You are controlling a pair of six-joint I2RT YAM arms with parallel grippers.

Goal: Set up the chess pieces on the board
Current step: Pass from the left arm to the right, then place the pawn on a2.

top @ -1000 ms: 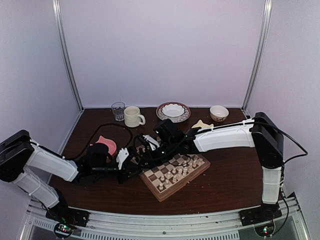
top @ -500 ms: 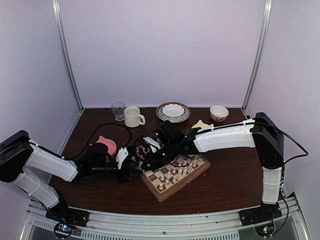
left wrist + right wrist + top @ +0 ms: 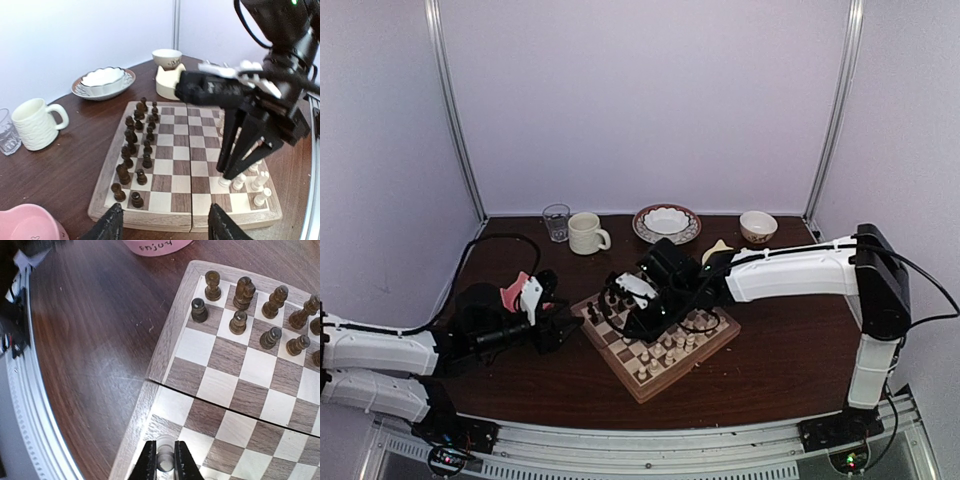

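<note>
The board (image 3: pixel 650 392) lies at an angle in the middle of the table. Dark pieces (image 3: pixel 132 150) stand in two rows along its left side, and cream-white chess pieces (image 3: pixel 257 182) cluster on its right side. My right gripper (image 3: pixel 165 462) is shut on one cream-white piece (image 3: pixel 165 459) just above a square near the board's near edge (image 3: pixel 150 410). From the left wrist view its black fingers (image 3: pixel 235 150) point down at that piece (image 3: pixel 225 181). My left gripper (image 3: pixel 167 230) hangs open and empty just off the board's left edge (image 3: pixel 107 180).
A pink bowl (image 3: pixel 25 222) sits beside my left gripper. At the back stand a glass (image 3: pixel 556 221), a cream mug (image 3: pixel 586 233), a patterned plate holding a white bowl (image 3: pixel 666 222), a small bowl (image 3: pixel 758 226) and a cream cat-shaped item (image 3: pixel 720 250).
My left gripper has opened and pulled back to the left, away from the board. My right gripper has closed on a cream-white piece and shifted over the board.
</note>
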